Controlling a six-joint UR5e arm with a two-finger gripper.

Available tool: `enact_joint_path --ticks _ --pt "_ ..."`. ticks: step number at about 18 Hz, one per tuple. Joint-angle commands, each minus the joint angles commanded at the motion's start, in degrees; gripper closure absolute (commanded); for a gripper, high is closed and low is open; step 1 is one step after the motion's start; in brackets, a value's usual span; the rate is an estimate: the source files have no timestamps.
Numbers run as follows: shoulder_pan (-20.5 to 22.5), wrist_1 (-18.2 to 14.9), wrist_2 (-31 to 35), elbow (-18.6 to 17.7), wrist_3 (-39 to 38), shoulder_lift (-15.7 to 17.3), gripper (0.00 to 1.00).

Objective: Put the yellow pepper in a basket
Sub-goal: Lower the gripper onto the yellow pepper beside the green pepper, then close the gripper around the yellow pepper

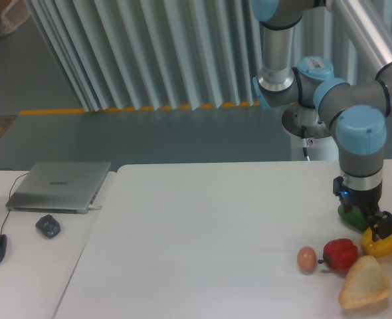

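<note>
The yellow pepper (384,243) sits directly under and slightly right of the gripper (375,226), one dark finger (384,224) overlapping its top. The fingers are spread. The green pepper (347,214) lies just behind-left of them, the red pepper (340,253) and bread wedge (363,282) nearer the camera. No basket shows.

One fixed view — set in front of the white table (202,226), raised, looking down across it toward the arm's base (313,126) at upper right
</note>
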Motion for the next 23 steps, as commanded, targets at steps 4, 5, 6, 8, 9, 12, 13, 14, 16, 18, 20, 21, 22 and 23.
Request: enact_joint_path --ticks 4,5,6,8,9,12,13,14,16,18,20,21,22,23 --pt "0.35 0.17 0.79 0.70 0.79 -1.93 0.00" --pt "0.61 0.17 0.88 0.70 1.23 -2.11 0.00" --pt "0.96 0.17 1.49 0.70 1.75 -2.29 0.00" --pt "2.71 0.26 1.94 0.70 3.77 -2.38 0.00" --pt "3.33 0.44 1.94 0.53 4.22 -2.29 0.00" --pt "3.42 0.70 2.03 0.18 4.13 -2.81 0.00" --pt "3.42 0.79 2.46 0.18 4.04 -3.16 0.00" --pt "3.42 0.79 2.73 0.18 4.04 -3.52 0.00" --pt "3.42 0.96 2.90 0.18 3.96 -4.22 0.00" --pt "3.42 0.88 3.78 0.18 3.96 -4.48 0.00" --pt "3.34 1.05 4.05 -0.09 3.52 -5.01 0.00" --pt "3.25 1.05 4.05 -0.26 3.52 -5.10 0.00" --pt "3.25 1.05 4.22 -0.44 3.43 -5.10 0.00" --pt "3.25 1.14 4.92 -0.53 3.43 -5.45 0.00"
